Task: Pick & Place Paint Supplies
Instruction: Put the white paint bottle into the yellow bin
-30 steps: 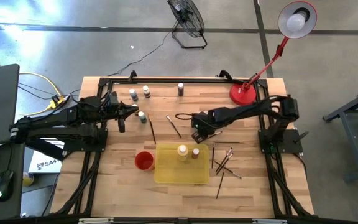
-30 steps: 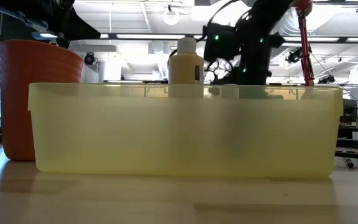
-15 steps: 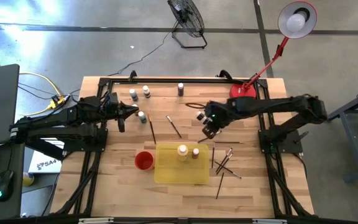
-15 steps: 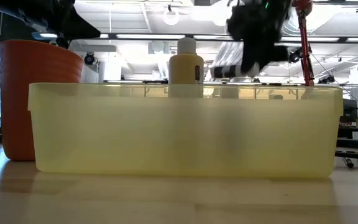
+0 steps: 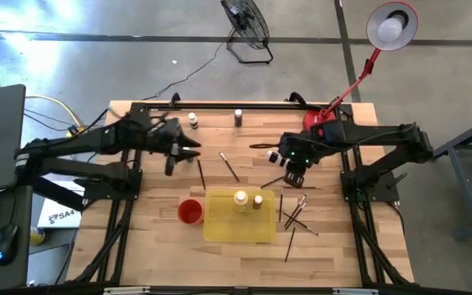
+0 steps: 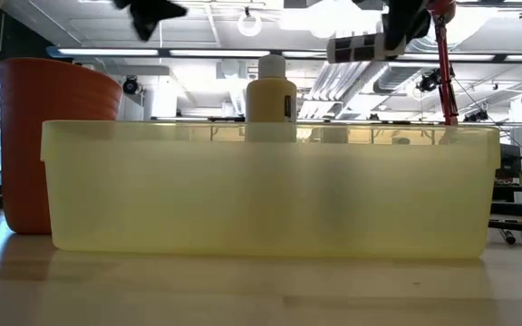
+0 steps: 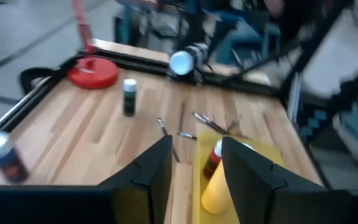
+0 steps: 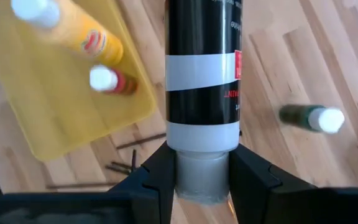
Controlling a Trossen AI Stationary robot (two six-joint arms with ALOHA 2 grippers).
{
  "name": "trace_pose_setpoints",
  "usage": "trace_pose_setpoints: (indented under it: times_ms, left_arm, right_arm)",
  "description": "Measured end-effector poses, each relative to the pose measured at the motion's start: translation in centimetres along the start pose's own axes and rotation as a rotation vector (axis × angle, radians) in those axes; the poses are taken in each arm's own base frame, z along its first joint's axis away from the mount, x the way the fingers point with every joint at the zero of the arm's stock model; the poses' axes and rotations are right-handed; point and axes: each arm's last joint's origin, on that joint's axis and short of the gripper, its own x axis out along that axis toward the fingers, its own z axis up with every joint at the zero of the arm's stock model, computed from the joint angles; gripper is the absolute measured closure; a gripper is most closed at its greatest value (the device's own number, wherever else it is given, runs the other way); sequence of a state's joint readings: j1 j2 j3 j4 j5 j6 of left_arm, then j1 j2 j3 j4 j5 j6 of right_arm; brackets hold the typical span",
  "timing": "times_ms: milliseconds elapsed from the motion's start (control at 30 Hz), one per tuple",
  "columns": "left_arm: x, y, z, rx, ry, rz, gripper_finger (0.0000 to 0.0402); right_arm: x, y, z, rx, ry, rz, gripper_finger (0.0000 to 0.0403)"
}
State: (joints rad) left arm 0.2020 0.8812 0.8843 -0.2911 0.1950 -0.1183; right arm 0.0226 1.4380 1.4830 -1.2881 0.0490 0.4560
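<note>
Clamping a black-and-white paint bottle by its pale cap, the right gripper held it between its fingers beyond the yellow tray. The left gripper stood parted and empty, the large yellow bottle ahead of its fingers.

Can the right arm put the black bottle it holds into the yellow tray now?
Probably yes. The right tool grips the black bottle just beside the yellow tray, and nothing lies between them.

black bottle gripped, two bottles in tray
</note>
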Motion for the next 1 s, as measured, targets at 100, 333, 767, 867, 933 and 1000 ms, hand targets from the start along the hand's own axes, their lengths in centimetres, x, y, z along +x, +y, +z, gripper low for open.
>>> trace_pose_setpoints:
  times_ms: [100, 333, 767, 867, 933, 1000]
  left_arm:
    - [2.5, 0.2, 2.0, 0.077, 0.101, -0.026, 0.0261]
    - [8.6, 0.6, 4.3, 0.158, 0.24, -0.187, 0.0261]
    - [14.6, 0.9, 4.9, 0.233, 0.113, -0.369, 0.0261]
    - [15.3, 0.4, 4.4, 0.235, 0.125, -0.388, 0.0261]
    - [16.0, 0.0, 4.0, 0.238, 0.133, -0.404, 0.0261]
    - [16.6, -0.3, 3.8, 0.246, 0.119, -0.414, 0.0261]
  right_arm:
    - [0.0, 0.5, -0.5, -0.039, 0.028, -0.005, 0.0297]
    - [-0.2, 2.5, -1.6, -0.13, 0.015, 0.006, 0.0297]
    - [-0.6, 5.7, -3.6, -0.166, -0.068, -0.039, 0.0297]
    - [-0.6, 5.7, -3.5, -0.136, -0.083, -0.039, 0.0297]
    - [-0.6, 5.8, -3.4, -0.133, -0.093, -0.04, 0.0297]
    - [-0.6, 5.8, -3.3, -0.128, -0.107, -0.045, 0.0297]
